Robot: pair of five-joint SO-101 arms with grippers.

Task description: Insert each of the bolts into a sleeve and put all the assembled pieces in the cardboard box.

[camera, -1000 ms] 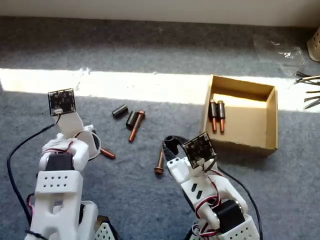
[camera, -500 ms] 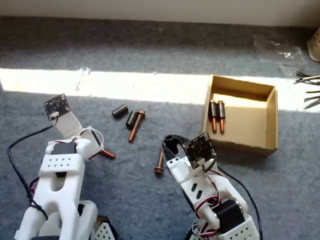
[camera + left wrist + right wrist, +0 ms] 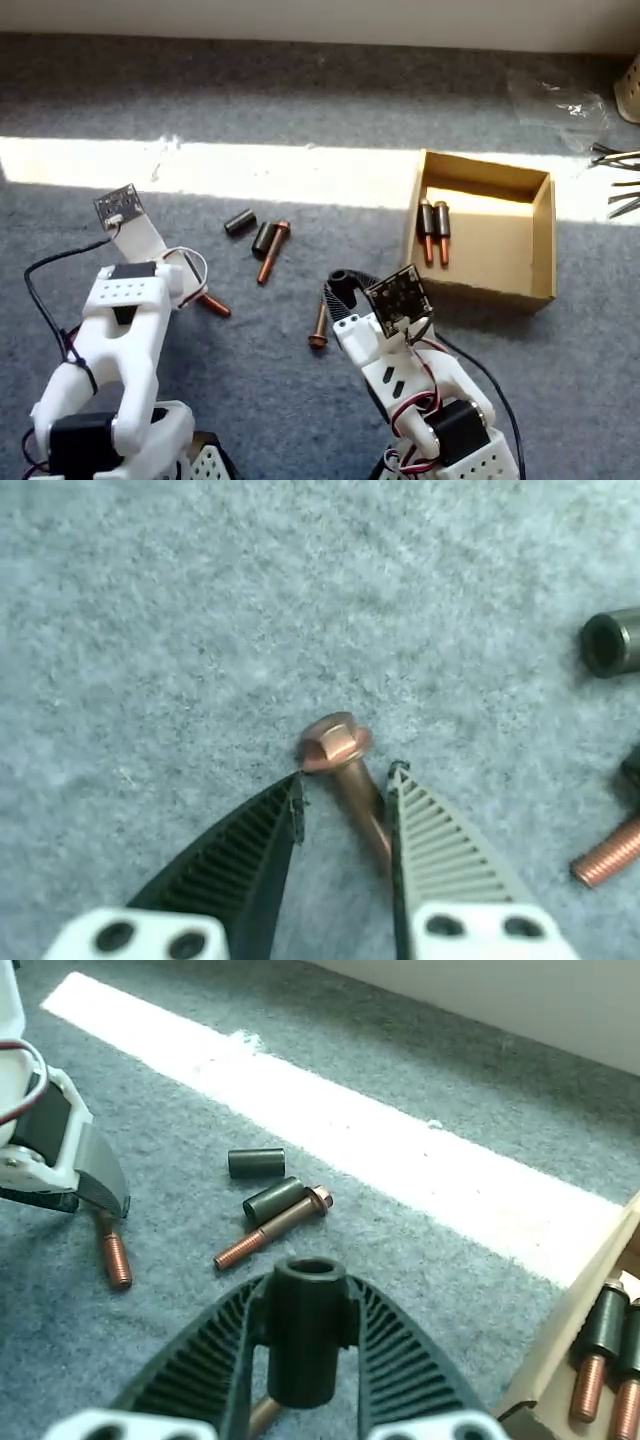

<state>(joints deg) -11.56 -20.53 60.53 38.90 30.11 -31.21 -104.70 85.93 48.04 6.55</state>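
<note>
On the grey carpet (image 3: pixel 300 100), the left gripper (image 3: pixel 346 782) is sitting open around a copper-coloured metal bolt (image 3: pixel 335 745) that is lying flat. The right gripper (image 3: pixel 305 1298) is squeezing a short black tube sleeve (image 3: pixel 303 1335).

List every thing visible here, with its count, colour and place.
Box: one, brown cardboard, right side of the carpet.
Assembled pieces: two, black and copper, side by side in the box.
Bolts: three, copper; one beside a sleeve, one near the right arm, one between the left jaws.
Sleeves: three, black; two on the carpet, one in the right jaws.
Carpet: one, grey.
Plastic bag: one, clear, beyond the box.
Thin dark items: several, right edge.
Arms: two, white; left arm, jaws open; right arm, jaws shut.
</note>
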